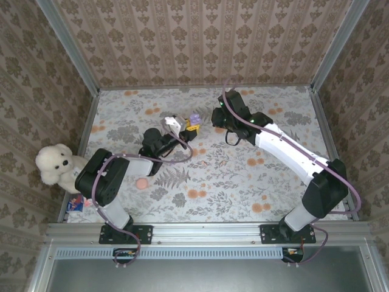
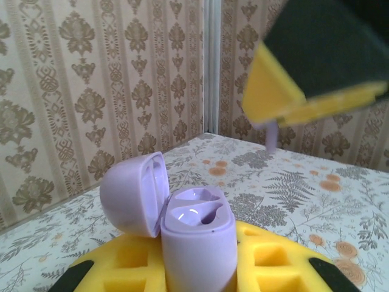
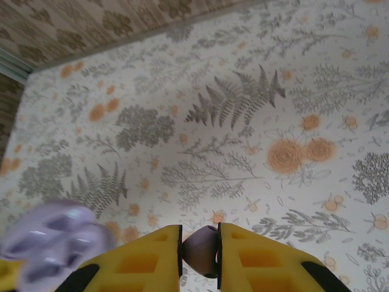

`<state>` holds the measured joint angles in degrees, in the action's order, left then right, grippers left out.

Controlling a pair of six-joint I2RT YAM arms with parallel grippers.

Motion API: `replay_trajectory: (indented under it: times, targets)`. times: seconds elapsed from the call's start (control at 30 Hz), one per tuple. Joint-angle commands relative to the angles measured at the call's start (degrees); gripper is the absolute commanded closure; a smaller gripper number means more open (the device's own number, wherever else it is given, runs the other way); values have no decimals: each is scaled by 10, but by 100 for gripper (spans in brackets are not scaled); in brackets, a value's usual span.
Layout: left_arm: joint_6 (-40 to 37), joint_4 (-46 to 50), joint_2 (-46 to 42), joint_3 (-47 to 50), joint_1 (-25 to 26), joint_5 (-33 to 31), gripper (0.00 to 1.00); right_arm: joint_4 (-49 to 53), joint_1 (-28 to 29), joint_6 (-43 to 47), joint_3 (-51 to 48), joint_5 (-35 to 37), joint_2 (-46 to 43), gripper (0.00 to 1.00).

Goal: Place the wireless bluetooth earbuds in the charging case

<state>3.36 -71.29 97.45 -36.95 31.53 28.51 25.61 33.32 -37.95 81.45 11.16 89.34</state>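
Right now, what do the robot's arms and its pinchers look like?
The left arm is black and pale grey; the right arm is black with a long white link. Thin mauve cables loop along both. The left gripper and right gripper have blocky yellow fingers with square hollows.

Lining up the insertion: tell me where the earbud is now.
The earbud is pinched in the right claw, bottom centre of the right wrist view, right of the open charging case.
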Motion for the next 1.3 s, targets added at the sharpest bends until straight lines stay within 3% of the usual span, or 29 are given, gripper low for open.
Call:
replay_trajectory:
  times: [0.0, 0.23, 0.4, 0.8, 1.27]
  targets:
    - [-83, -27, 16, -22, 33, -31, 100, -31, -6, -5, 9, -13, -34, 79]
    - [-170, -30, 49, -51, 94, -116, 100, -56, -10, -16, 5, -35, -63, 78]
    - [-186, -33, 56, -67, 106, -149, 100, -84, -11, -28, -19, -45, -89, 78]
    - [-166, -37, 42, -90, 110, -150, 100, -155, -11, -40, -88, -65, -145, 78]
    - [-129, -39, 27, -101, 108, -144, 100, -188, -11, -62, -122, -81, -132, 78]
